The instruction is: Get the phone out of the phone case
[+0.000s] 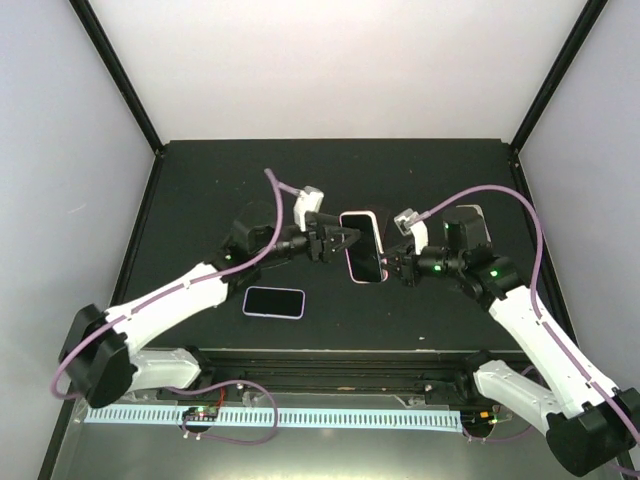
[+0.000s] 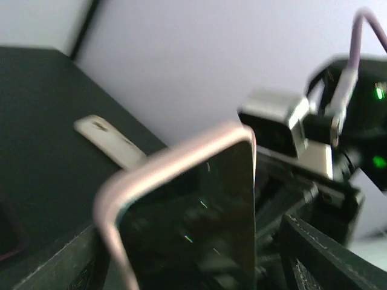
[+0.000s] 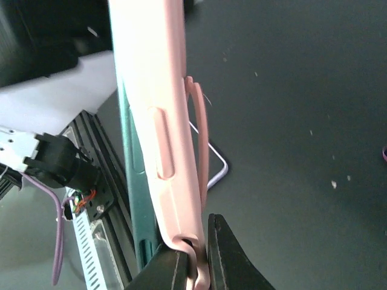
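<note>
A phone in a pink case (image 1: 362, 248) is held off the table by my right gripper. My left gripper (image 1: 343, 239) is at its left edge. In the left wrist view the dark screen (image 2: 193, 235) and the pink rim (image 2: 169, 158) fill the space between my fingers (image 2: 323, 260), which are open. My right gripper (image 1: 396, 263) is shut on the pink case (image 3: 160, 121), pinching its lip between the fingertips (image 3: 227, 260). The teal side of the phone (image 3: 132, 181) shows beside the case edge, which has bent away from it.
A second phone in a lavender case (image 1: 273, 301) lies flat at the front left and also shows in the right wrist view (image 3: 217, 166). A pale empty case (image 1: 472, 222) lies at the back right, also in the left wrist view (image 2: 109, 140). A black rail (image 1: 330, 365) runs along the near edge.
</note>
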Robot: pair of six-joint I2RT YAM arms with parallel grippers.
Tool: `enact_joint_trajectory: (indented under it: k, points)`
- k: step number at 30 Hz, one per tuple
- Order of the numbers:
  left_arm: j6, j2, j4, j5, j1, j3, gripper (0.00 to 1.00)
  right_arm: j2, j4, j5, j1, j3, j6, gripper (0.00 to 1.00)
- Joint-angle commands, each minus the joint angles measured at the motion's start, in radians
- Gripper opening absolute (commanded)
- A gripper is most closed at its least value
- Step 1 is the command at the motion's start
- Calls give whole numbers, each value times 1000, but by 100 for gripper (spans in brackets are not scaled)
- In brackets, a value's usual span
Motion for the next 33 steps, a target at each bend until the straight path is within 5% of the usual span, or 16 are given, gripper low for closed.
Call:
enact_joint_trajectory:
  k: [1, 4, 9, 15, 23, 29, 33]
  points:
    - [84, -138, -56, -446, -32, -39, 77, -13, 1, 54, -8, -23, 72, 1]
    - [160, -163, -82, -690, -140, -94, 77, -7, -87, 224, -11, -22, 124, 1]
    - [214, -68, -4, -772, -292, -147, 72, -27, -136, 438, -43, -101, 224, 1]
    - [355, 139, -9, -899, -442, -68, 70, 13, 1, 300, -164, -254, 304, 1]
    - [402, 381, 89, -878, -458, 9, 76, 104, 47, 253, -214, -267, 332, 1]
    - [456, 499, 332, -762, -467, -16, 80, 198, 46, 244, -254, -244, 339, 1]
    - [517, 562, 271, -821, -488, 46, 77, 256, 26, 250, -269, -223, 327, 1]
